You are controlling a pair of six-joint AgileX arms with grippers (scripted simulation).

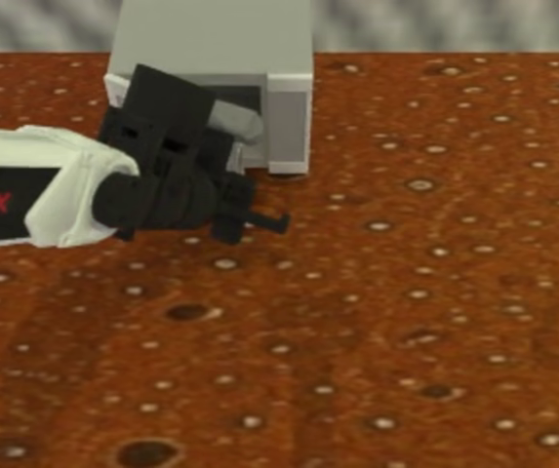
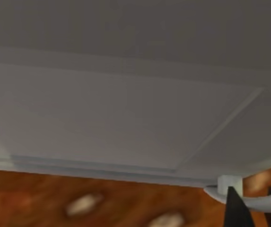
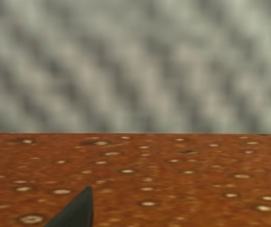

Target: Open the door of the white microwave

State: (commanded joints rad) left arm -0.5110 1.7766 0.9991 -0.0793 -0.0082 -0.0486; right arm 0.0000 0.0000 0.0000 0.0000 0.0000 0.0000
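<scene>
The white microwave (image 1: 216, 39) stands at the table's back, left of centre. My left gripper (image 1: 222, 125) is pressed against the front of the door (image 1: 250, 97) and hides most of it. A grey handle bar (image 1: 240, 124) sticks out beside the grey control panel (image 1: 290, 122). In the left wrist view the door (image 2: 116, 118) fills the picture. There my left gripper (image 2: 253, 205) has both dark fingertips (image 2: 233, 208) straddling the handle (image 2: 220, 193), shut on it. My right gripper (image 3: 121, 223) is parked out of the top view, open over bare table.
The brown speckled table (image 1: 406, 312) stretches in front and to the right of the microwave. My left arm's white link (image 1: 55, 185) lies across the table's left side. A grey patterned wall (image 3: 135, 66) rises behind the table's far edge.
</scene>
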